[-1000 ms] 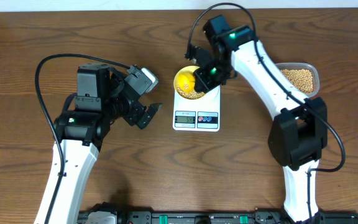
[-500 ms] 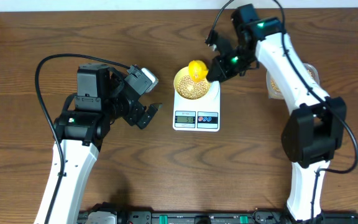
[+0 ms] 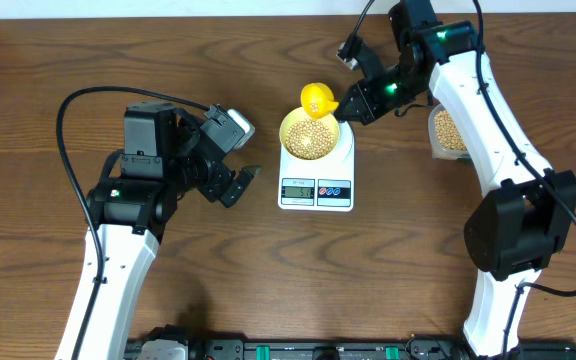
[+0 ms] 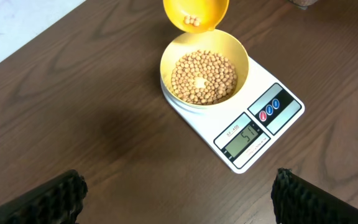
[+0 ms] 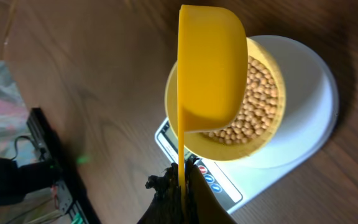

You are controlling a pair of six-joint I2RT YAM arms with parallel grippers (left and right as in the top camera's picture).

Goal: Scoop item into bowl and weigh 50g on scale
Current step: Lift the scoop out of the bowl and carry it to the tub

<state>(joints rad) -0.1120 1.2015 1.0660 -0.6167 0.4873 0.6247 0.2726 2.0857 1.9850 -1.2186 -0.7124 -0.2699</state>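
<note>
The pale-yellow bowl (image 3: 286, 130) stands on the white scale (image 3: 344, 162), filled with tan beans (image 3: 309, 140). My right gripper (image 3: 353, 105) is shut on the handle of a bright yellow scoop (image 3: 316, 98), which hangs tilted over the bowl's far edge. In the left wrist view a few beans lie in the scoop (image 4: 195, 14) above the bowl (image 4: 165, 62). In the right wrist view the scoop (image 5: 210, 68) partly covers the bowl (image 5: 241, 149), with the gripper (image 5: 184, 186) on its thin handle. My left gripper (image 3: 238, 183) stands open left of the scale, holding nothing.
A clear tub (image 3: 446, 130) of beans sits at the right, partly hidden behind my right arm. The scale's display (image 4: 247, 135) and three buttons (image 4: 271, 109) face the table's front. Bare wooden table lies between my left gripper (image 4: 179, 199) and the scale.
My right arm has swung back and to the right, lifting the scoop from over the bowl's middle to its far edge. The left arm has not moved.
</note>
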